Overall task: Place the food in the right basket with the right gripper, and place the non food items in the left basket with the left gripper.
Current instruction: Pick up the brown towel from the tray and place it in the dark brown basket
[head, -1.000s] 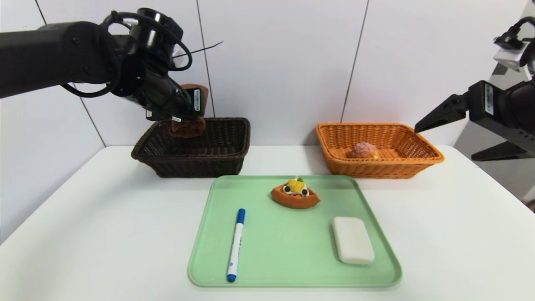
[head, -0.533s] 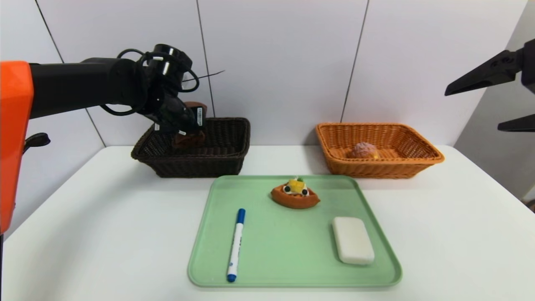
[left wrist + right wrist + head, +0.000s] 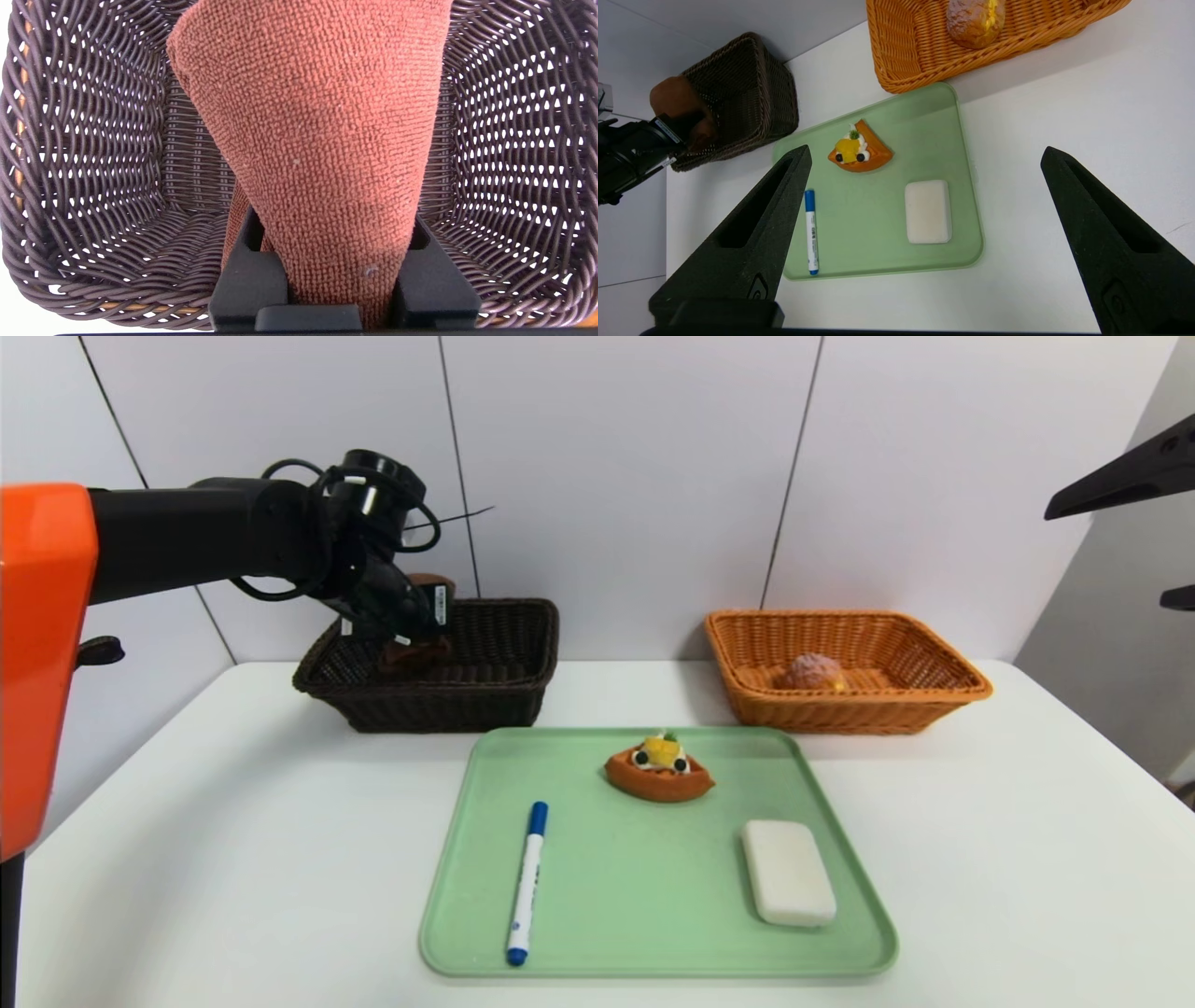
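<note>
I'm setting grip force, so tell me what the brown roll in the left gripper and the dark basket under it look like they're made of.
The brown roll looks like soft terry or microfibre cloth: a matte, looped, nubby surface, pinched in where the left gripper fingers clamp it. The dark basket looks like woven wicker, possibly plastic rattan: smooth, slightly glossy round strands with open gaps letting light through.

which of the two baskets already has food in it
The orange-tan basket on the robot's right: a round puff bun lies inside. The dark brown basket holds no food; only the towel, gripped by the left gripper, hangs in it.
</note>
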{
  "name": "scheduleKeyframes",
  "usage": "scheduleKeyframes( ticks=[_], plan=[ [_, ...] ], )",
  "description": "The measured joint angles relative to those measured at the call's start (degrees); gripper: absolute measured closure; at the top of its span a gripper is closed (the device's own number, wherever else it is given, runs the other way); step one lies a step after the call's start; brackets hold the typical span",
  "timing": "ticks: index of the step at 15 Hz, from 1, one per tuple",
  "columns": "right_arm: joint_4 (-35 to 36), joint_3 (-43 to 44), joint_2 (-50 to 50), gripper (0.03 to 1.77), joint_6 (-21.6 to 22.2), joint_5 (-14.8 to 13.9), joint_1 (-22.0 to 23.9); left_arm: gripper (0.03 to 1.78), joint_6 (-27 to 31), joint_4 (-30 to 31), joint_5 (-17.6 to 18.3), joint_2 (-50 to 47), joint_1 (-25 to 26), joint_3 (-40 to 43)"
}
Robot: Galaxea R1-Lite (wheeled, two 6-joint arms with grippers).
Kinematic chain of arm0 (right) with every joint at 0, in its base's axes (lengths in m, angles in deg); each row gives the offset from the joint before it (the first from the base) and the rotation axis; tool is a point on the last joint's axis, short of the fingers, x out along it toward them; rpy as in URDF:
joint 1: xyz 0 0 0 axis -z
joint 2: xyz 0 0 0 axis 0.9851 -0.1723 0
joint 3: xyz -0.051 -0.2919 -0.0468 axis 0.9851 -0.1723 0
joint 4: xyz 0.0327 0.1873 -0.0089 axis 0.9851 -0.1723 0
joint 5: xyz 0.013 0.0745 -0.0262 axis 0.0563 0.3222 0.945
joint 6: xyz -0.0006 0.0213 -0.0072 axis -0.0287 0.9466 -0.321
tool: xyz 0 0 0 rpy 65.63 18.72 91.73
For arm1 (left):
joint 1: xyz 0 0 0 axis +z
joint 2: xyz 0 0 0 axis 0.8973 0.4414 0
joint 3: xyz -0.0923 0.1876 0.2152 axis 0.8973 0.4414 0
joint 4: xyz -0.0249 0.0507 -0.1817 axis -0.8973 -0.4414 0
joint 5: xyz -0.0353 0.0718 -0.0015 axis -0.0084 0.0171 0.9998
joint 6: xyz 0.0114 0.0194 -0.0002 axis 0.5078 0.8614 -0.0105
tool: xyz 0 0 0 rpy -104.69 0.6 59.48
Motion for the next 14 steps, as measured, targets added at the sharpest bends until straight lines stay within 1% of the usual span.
scheduleKeyframes(
  ticks=[8,12,13,14],
  plan=[
    [-0.02,-0.46,-0.17,0.10,0.02,0.49,0.00,1.33,-0.02,0.18,0.00,1.18,0.20,0.09],
    [-0.06,-1.29,-0.46,0.10,0.13,0.83,0.00,1.33,1.74,1.78,-0.02,3.23,2.43,-0.28],
    [-0.04,-1.73,-0.48,0.10,0.16,1.08,0.00,1.27,1.82,1.79,-0.02,3.73,2.66,-0.33],
    [-0.04,-1.96,-0.50,0.10,0.18,1.26,-0.02,1.13,1.93,1.95,-0.02,4.17,2.88,-0.34]
  ],
)
